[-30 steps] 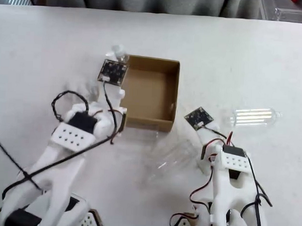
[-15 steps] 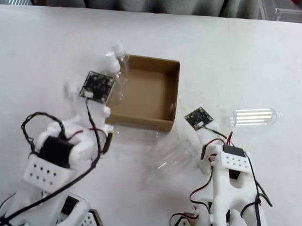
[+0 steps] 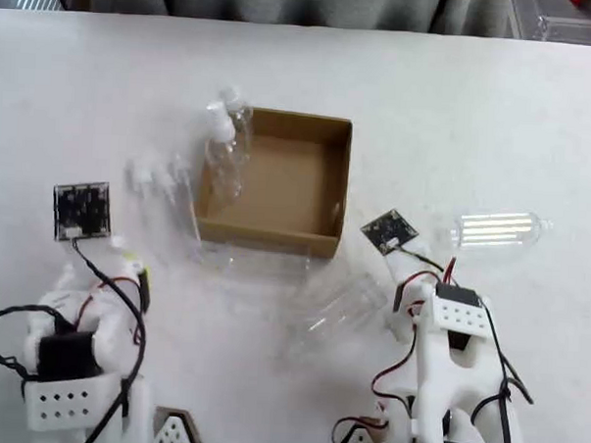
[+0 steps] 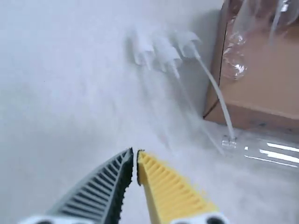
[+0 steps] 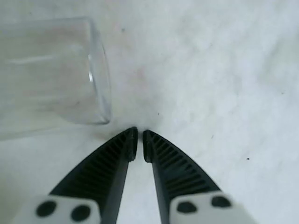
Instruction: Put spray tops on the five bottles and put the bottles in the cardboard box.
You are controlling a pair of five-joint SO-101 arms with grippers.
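The cardboard box (image 3: 287, 187) stands in the middle of the bench (image 3: 458, 101). Two bottles with spray tops lean inside it, against its left wall. Loose spray tops (image 4: 159, 46) lie just beside that wall, outside. Two clear bottles lie in front of the box and another bottle (image 3: 498, 228) lies to its right. The left gripper (image 4: 135, 158) has its fingers almost together and holds nothing. The right gripper (image 5: 139, 140) is the same, close to a clear bottle's base.

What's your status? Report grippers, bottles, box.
Left gripper, right gripper shut, empty. Two topped bottles in box. Spray tops loose beside it.
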